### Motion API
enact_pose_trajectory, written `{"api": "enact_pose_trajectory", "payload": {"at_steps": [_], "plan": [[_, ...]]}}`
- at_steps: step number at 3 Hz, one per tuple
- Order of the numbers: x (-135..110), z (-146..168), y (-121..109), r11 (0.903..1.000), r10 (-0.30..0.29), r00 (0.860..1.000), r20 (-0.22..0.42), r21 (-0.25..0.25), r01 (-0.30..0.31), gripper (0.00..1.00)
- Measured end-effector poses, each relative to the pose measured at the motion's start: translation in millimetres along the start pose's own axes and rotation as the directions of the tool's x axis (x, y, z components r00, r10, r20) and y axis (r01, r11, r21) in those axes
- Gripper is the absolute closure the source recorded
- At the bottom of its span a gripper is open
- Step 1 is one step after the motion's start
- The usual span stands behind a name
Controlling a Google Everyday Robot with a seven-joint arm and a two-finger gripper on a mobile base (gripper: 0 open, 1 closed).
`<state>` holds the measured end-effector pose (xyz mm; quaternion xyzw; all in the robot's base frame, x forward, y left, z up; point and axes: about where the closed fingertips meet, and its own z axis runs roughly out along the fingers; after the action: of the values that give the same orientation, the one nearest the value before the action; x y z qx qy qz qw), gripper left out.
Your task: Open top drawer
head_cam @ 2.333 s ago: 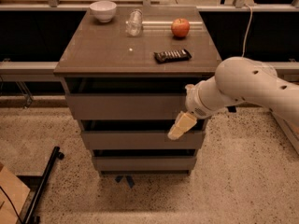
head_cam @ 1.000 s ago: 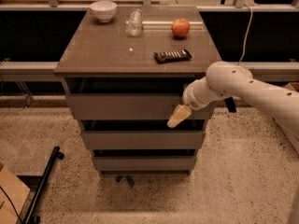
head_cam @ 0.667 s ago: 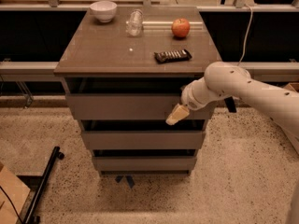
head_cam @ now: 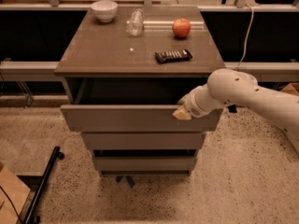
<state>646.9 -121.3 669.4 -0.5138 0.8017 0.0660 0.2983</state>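
The top drawer (head_cam: 126, 118) of the grey-brown cabinet is pulled out toward me, its flat front standing forward of the two shorter drawer fronts below, with a dark gap behind its top edge. My gripper (head_cam: 182, 112) sits at the top edge of that front, near its right end, on the end of my white arm (head_cam: 243, 94) that reaches in from the right. The tan fingers hook over the drawer's upper edge.
On the cabinet top (head_cam: 98, 50) lie a white bowl (head_cam: 104, 10), a clear plastic bottle on its side (head_cam: 134, 22), a red apple (head_cam: 181, 27) and a dark snack bar (head_cam: 173, 55). A black pole (head_cam: 44, 183) lies on the floor at the left. A cable (head_cam: 245, 31) hangs at the right.
The top drawer has slid out toward me. My gripper has gone down to the drawer's top edge and come forward with it.
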Motion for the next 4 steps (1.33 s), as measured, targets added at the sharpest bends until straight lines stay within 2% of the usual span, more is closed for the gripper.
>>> {"api": "enact_pose_trajectory", "payload": {"at_steps": [1,2,4], "plan": [[-1.6,-2.3,-0.6,1.0000,0.000,1.000,0.000,0.000,0.000,0.96],[-2.4,-3.5,-0.9,1.0000,0.000,1.000,0.000,0.000,0.000,1.00],[-0.8,-3.0,1.9,0.9999,-0.008,1.000,-0.015,-0.006,0.008,0.59]]}}
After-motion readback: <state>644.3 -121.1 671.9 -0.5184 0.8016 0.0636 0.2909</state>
